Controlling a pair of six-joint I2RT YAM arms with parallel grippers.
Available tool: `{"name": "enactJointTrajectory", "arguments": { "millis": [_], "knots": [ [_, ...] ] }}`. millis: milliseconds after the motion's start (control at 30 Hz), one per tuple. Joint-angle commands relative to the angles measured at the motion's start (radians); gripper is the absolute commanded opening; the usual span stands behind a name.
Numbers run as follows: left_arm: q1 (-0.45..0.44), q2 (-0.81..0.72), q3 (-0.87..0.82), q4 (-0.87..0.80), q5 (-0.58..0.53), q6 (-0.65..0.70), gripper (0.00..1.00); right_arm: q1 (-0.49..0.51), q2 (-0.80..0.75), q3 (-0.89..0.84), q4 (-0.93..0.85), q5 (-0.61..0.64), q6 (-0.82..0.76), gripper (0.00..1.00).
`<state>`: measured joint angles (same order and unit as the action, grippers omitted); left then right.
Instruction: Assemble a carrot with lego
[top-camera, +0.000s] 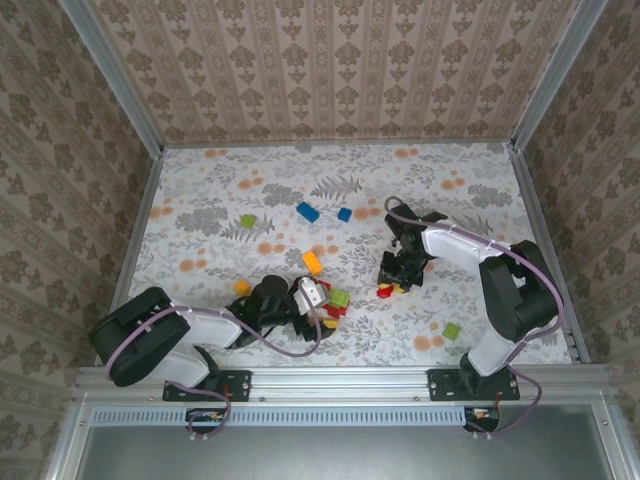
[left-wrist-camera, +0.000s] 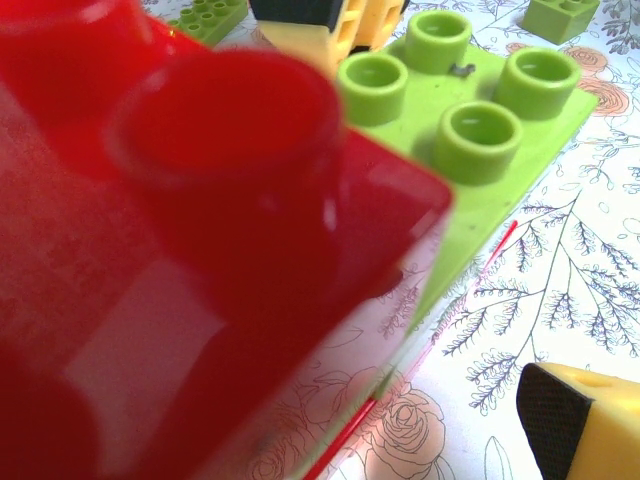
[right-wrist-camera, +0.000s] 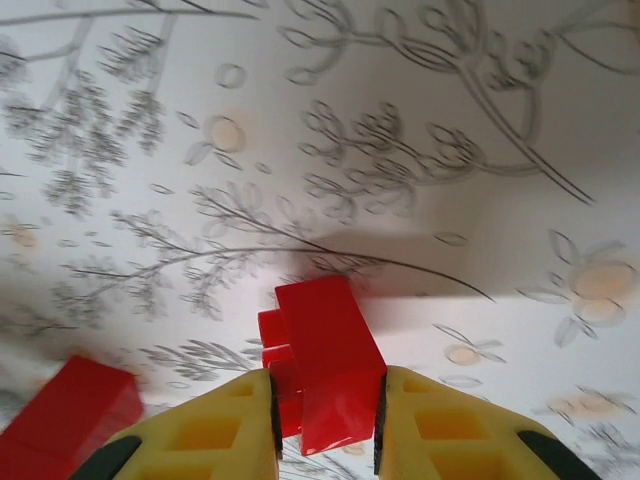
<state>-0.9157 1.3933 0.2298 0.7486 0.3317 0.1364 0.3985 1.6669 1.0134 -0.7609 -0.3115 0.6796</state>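
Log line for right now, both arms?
left gripper: open, at green brick | right gripper: shut on red brick, just above table | carrot: not yet built

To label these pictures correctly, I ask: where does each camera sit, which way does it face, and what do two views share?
Top: above and behind, looking down at the table; left claw, right claw and their arms.
Left wrist: low, facing a near red brick and a green brick; one yellow finger.
Right wrist: facing the table; the right claw is shut on a small red brick.
Shared: the green brick, top and left wrist.
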Motion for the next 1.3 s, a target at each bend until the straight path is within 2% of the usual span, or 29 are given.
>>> {"name": "enactJointTrajectory", "arguments": {
  "millis": [0,333,900,1267],
  "knots": [
    [-0.005,0.015,0.020,0.002,-0.006,0.023,0.98,-0.021,0.019,-0.062,0.101,-0.026,-0.061,0.27],
    [-0.004,0.027,0.028,-0.008,-0.010,0.022,0.98,-0.068,0.030,-0.118,0.091,0.023,-0.107,0.28],
    [-0.005,0.035,0.034,-0.012,-0.010,0.022,0.98,-0.107,0.017,-0.136,0.049,0.084,-0.146,0.38],
    [-0.004,0.035,0.034,-0.010,-0.010,0.024,0.98,-0.092,-0.048,-0.106,-0.014,0.129,-0.122,0.56]
  ]
}}
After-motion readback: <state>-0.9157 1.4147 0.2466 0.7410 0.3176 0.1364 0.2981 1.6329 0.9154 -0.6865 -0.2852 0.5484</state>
